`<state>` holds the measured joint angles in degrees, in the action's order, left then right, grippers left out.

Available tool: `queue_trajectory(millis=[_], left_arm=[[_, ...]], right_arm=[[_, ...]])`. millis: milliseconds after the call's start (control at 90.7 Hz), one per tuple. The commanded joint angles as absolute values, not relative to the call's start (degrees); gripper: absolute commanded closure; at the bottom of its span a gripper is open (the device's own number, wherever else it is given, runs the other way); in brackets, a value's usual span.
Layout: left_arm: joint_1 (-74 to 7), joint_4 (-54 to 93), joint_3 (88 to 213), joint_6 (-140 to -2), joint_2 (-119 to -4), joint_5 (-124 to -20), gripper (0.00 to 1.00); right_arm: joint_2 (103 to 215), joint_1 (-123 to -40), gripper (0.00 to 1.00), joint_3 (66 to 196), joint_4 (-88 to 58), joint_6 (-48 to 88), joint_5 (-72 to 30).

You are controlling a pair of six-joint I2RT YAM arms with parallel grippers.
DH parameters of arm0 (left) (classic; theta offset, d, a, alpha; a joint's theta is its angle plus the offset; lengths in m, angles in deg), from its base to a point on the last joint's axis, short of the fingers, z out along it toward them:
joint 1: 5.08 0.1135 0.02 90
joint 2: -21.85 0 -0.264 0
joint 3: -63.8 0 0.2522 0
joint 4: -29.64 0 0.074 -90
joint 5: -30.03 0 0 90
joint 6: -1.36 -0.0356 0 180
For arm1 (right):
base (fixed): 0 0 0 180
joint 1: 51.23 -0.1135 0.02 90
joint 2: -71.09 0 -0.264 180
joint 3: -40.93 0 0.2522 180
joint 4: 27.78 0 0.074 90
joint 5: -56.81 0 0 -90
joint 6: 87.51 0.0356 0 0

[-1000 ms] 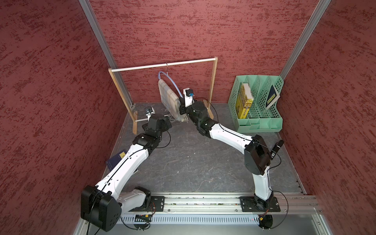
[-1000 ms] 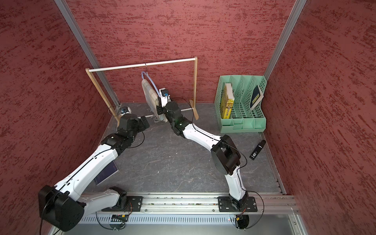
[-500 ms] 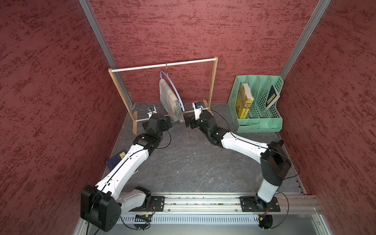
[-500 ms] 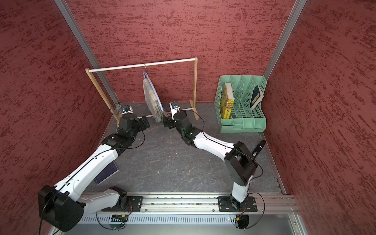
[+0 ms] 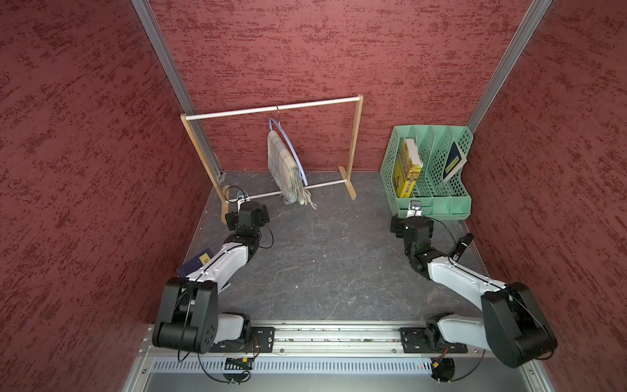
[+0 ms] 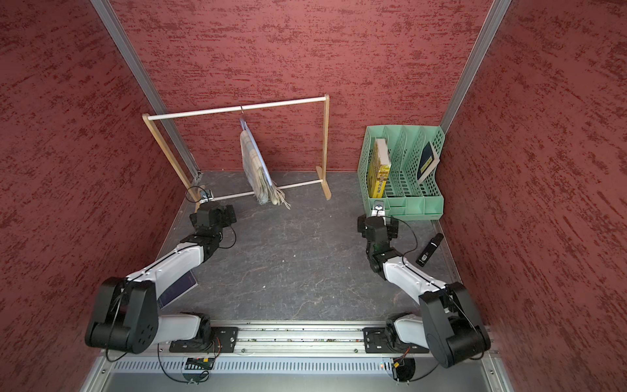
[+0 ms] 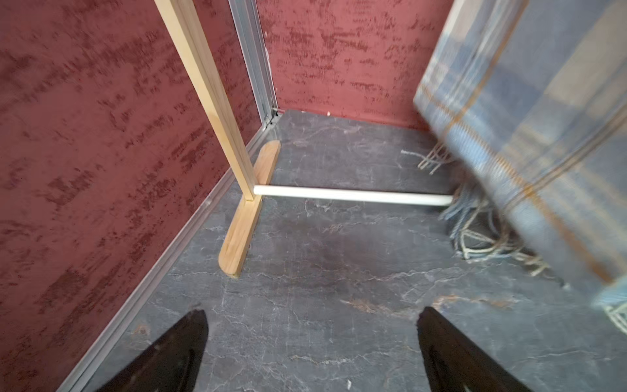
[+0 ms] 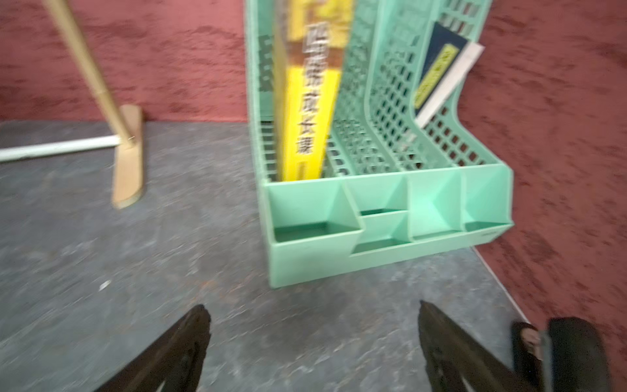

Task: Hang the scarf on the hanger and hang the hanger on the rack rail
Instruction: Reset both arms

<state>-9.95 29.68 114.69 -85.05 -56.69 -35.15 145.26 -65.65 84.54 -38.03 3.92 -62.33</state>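
The plaid cream and pale-blue scarf is draped over the pale-blue hanger, whose wire hook rests on the rack's top rod. The fringed ends reach the floor by the lower rod. Neither gripper touches the scarf. My left gripper is open and empty, low over the floor near the rack's left foot, with the scarf off to one side. My right gripper is also open and empty, in front of the green organiser and far right of the scarf.
The wooden-framed rack stands at the back wall. A green file organiser with a yellow book sits back right. A black device lies by the right wall. A dark booklet lies under the left arm.
My right gripper opened, left the hanger and scarf, and drew back to the right, in front of the green organiser. The hanger with the scarf swung slightly. The left arm moved down and to the side.
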Motion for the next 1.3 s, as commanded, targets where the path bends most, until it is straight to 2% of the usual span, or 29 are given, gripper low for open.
queue_trajectory(millis=[0, 44, 121, 242, 331, 430, 485, 573, 727, 804, 826, 860, 915, 1289], left_arm=[[-6.6, 42.7, 112.1, -88.7, -58.1, -44.5, 0.00], [-5.2, 48.9, 110.5, -88.6, -58.3, -48.1, 0.00], [-2.5, 55.7, 108.0, -87.3, -58.0, -53.7, 0.00], [-0.7, 55.1, 106.0, -86.4, -56.0, -57.8, 0.00], [-0.7, 53.4, 104.0, -87.4, -52.7, -58.7, 0.00], [-0.7, 61.2, 98.4, -87.0, -50.3, -60.4, 0.00], [-0.7, 63.0, 96.3, -86.4, -49.1, -61.2, 0.00], [-1.0, 59.1, 95.5, -86.6, -48.4, -62.2, 0.00], [-3.8, 71.4, 92.6, -87.8, -56.5, -56.7, 0.00], [-4.2, 76.7, 94.9, -88.5, -65.9, -58.0, 0.00], [-4.8, 75.4, 96.4, -90.3, -66.9, -58.6, 0.00], [-4.8, 66.1, 99.0, -90.3, -65.4, -59.2, 0.00], [-3.2, 67.3, 99.2, -89.0, -66.0, -62.0, 0.00], [-3.6, 67.1, 99.1, -88.8, -65.8, -60.0, 0.00]], right_arm=[[146.7, -61.1, 0.01, 83.1, -50.6, 0.5, -55.7], [147.6, -60.3, 0.02, 81.3, -56.2, -2.0, -55.3], [145.9, -58.5, 0.01, 80.2, -55.4, -0.8, -53.4], [144.3, -56.8, 0.02, 76.8, -53.9, 2.3, -51.0], [147.9, -56.5, 0.02, 74.1, -61.0, 2.4, -51.3], [154.8, -54.3, 0.02, 74.5, -68.0, 3.6, -46.6], [157.5, -54.0, 0.02, 77.4, -63.4, 2.7, -42.3], [159.4, -53.3, 0.02, 76.5, -66.6, 2.8, -40.4], [159.5, -53.3, 0.02, 76.5, -66.6, 2.7, -40.6], [159.5, -53.3, 0.01, 76.4, -66.7, 2.6, -40.6], [159.4, -53.3, 0.02, 76.4, -66.7, 2.7, -40.5], [159.5, -53.3, 0.02, 76.4, -66.8, 2.6, -40.5], [159.5, -53.3, 0.01, 76.4, -66.7, 2.5, -40.7], [159.5, -53.5, 0.01, 76.6, -66.6, 2.5, -40.7]])
